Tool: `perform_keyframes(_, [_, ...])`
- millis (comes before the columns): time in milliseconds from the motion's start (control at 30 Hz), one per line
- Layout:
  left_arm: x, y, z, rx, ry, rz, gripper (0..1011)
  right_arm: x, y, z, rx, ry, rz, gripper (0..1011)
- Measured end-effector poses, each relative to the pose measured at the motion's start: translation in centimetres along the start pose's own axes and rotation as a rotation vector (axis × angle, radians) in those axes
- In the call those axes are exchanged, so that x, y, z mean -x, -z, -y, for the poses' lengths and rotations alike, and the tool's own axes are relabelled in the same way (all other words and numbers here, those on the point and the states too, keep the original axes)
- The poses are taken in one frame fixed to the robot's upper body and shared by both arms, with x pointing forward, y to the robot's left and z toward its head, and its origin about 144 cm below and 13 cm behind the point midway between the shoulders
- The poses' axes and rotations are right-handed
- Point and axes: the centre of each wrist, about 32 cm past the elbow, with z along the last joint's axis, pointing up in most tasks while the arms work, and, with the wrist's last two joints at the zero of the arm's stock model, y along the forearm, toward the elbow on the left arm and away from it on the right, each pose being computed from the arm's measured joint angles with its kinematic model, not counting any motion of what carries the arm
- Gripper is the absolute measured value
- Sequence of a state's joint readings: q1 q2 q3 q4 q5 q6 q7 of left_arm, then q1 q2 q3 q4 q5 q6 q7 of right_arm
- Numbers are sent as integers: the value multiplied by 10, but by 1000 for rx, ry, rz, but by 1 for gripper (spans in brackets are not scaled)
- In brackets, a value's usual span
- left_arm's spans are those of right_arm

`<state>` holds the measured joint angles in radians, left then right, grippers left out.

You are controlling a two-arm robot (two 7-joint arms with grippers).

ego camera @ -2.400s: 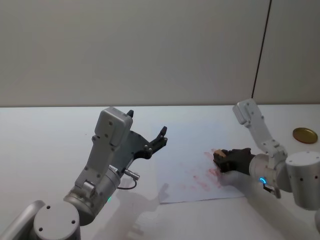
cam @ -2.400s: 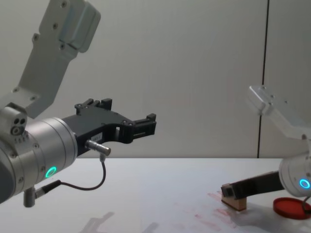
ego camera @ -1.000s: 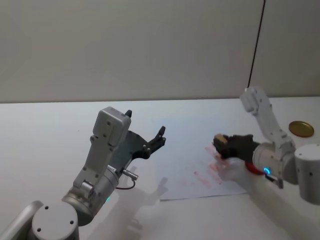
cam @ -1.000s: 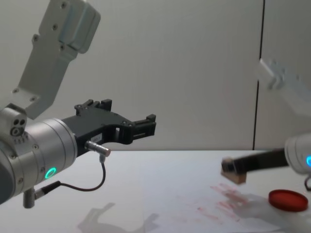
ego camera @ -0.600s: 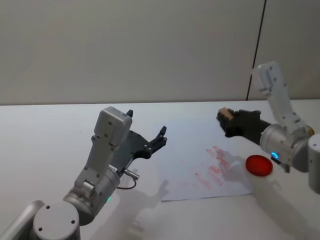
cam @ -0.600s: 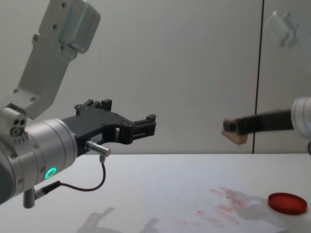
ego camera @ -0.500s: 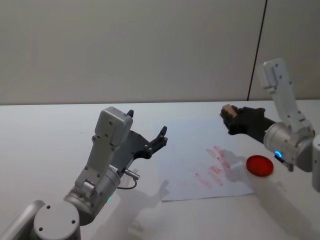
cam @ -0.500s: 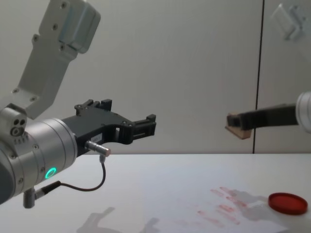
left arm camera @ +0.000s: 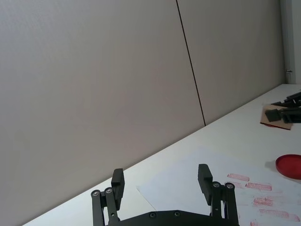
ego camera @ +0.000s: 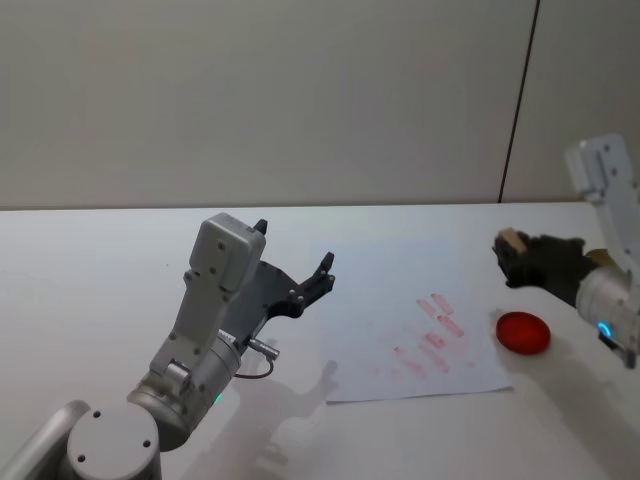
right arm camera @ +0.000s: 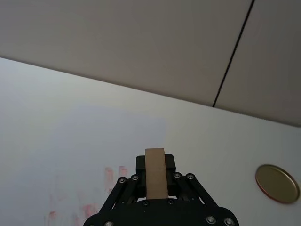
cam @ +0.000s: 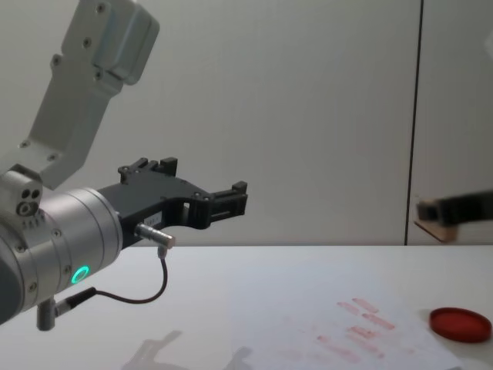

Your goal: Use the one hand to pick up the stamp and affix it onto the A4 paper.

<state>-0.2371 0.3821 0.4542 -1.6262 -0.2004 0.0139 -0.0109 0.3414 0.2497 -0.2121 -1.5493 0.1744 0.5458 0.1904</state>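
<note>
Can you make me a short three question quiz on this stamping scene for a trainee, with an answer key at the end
1. True or false: the stamp is resting on the A4 paper.
2. Multiple choice: where does the red ink pad lie? A) on the middle of the paper, B) on the table just off the paper's right edge, C) under the left tool.
3. Fill in: the right tool is shut on the ____, held in the air above the table.

Key: 1 false, it is held up off the paper, over by the ink pad. 2 B. 3 stamp.
</note>
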Motion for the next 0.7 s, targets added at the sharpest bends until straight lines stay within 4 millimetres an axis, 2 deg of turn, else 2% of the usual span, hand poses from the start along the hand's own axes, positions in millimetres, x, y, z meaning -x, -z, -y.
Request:
perform_keyframes(367, [0, 0, 0, 0, 0, 0, 993, -12, 23, 10, 87, 35, -37, 216])
perform_keyframes(700, [0, 0, 0, 0, 0, 0, 993, -16, 33, 10, 115, 34, -64, 216])
